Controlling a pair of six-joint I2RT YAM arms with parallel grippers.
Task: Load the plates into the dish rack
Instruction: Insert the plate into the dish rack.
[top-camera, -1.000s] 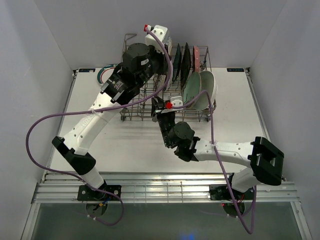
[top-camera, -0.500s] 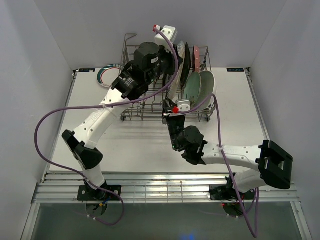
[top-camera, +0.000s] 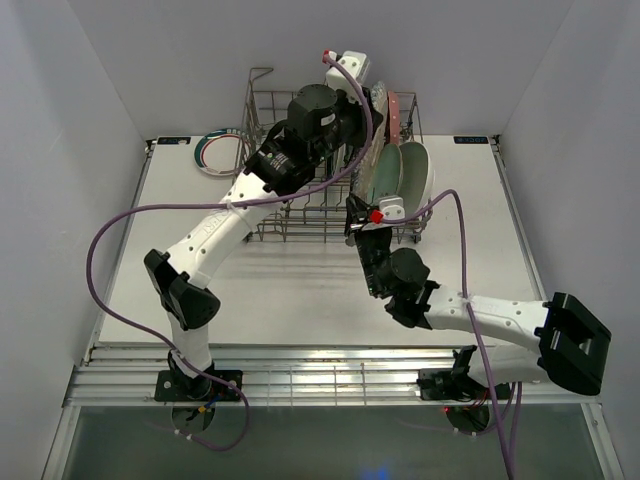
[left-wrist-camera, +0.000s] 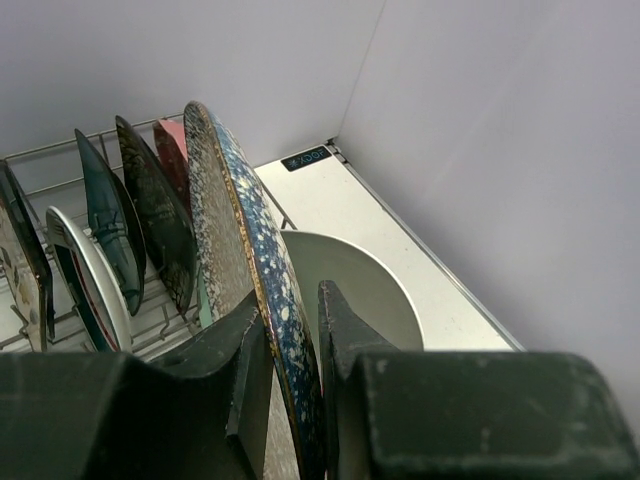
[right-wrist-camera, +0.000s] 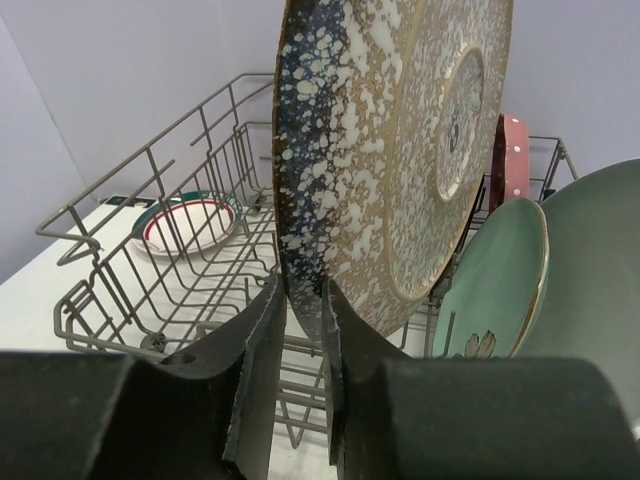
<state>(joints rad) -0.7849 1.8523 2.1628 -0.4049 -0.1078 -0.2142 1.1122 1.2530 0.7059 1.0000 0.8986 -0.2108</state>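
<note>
Right wrist view has the speckled plate (right-wrist-camera: 400, 150) upright and edge-on over the dish rack (right-wrist-camera: 150, 290), filling the upper centre of the frame. The right gripper (right-wrist-camera: 300, 330) is nipped narrowly on its lower rim, and the left gripper (left-wrist-camera: 295, 340) pinches the rim likewise. Best keep it vertical and sink it straight between free tines, clear of the mint plate (right-wrist-camera: 495, 280) at right, before either lets go.

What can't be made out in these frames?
Speckled plate lower edge and its rack slot: behind the gripper fingers in both wrist views, under the left arm from above.
Right gripper grip: right wrist, dark plate rim merges with its fingers.
Rimmed plate: top view, partly behind rack wires.
</note>
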